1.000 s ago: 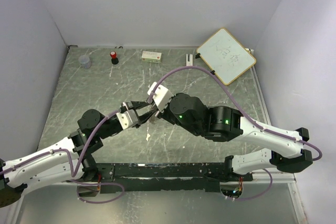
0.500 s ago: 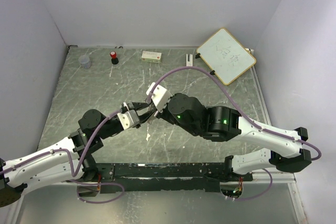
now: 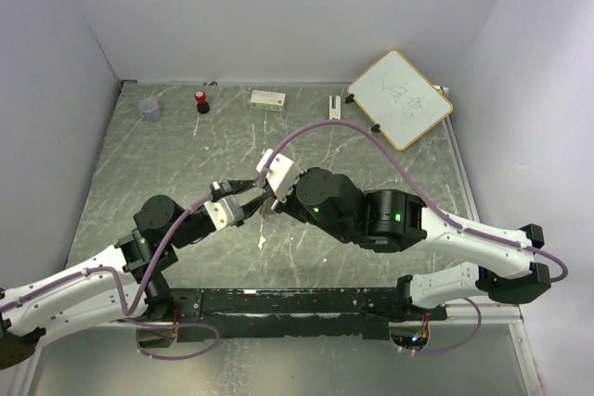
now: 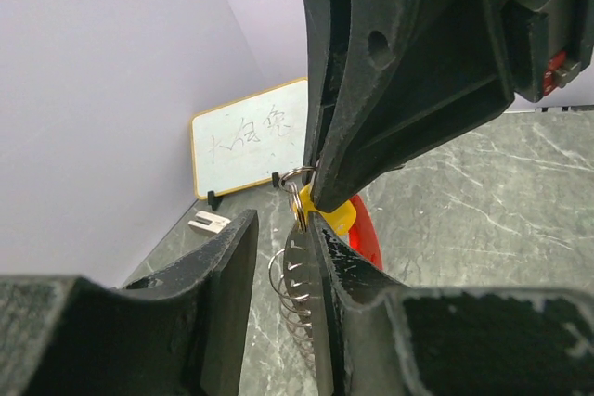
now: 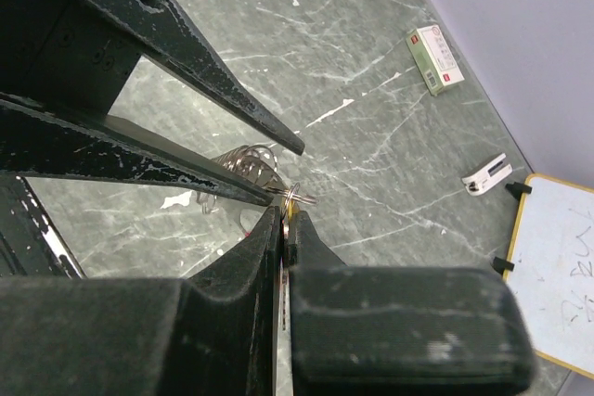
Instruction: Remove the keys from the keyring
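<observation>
Status: we see left gripper (image 4: 286, 238) closing on keyring (image 4: 295, 296) coil with narrow jaws; right gripper (image 5: 286, 220) pinched shut on yellow key (image 4: 336, 217), red key (image 4: 368, 240) just behind.

You see keyring (image 4: 295, 296): bare metal wire, shiny. Head of yellow key (image 4: 338, 217): smooth plastic; red key (image 4: 369, 236) glossy. On right gripper (image 5: 286, 214), fingers (image 4: 399, 90) matt black plastic, grainy, scuffed w/ pale flecks. Your table (image 3: 186, 164): grey-green marble-look, scratched. Far-right whiteboard (image 3: 399, 97): glossy white, wood-look frame.
</observation>
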You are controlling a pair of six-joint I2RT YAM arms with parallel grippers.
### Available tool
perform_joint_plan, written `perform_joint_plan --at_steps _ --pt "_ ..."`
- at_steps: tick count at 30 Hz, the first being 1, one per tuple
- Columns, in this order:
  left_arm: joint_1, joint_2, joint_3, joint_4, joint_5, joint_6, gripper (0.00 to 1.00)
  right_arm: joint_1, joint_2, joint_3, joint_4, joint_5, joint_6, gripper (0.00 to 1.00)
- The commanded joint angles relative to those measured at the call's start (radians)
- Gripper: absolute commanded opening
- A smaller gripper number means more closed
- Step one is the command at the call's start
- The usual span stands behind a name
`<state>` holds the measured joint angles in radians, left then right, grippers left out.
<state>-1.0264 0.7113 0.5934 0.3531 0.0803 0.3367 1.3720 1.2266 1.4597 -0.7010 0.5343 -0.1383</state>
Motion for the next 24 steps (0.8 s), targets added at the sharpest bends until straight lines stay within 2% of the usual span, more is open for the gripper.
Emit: perform_joint_plan --at_steps 1,9,15,24 --pt "-0.001 0.006 0.009 -0.001 -0.024 0.016 0.38 0.013 -0.004 0.019 0.031 -0.007 -0.003 0.0" --pt "-0.001 0.044 0.008 0.037 0.009 0.004 0.35 0.018 -0.003 0.016 0.034 -0.011 -0.007 0.0" --pt "-0.001 0.054 0.013 0.054 0.017 0.008 0.21 0.019 -0.005 0.009 0.035 -0.008 -0.006 0.0" --pt "-0.001 0.02 0.005 0.072 0.016 0.012 0.07 0.02 -0.007 -0.002 0.035 0.013 0.002 0.0"
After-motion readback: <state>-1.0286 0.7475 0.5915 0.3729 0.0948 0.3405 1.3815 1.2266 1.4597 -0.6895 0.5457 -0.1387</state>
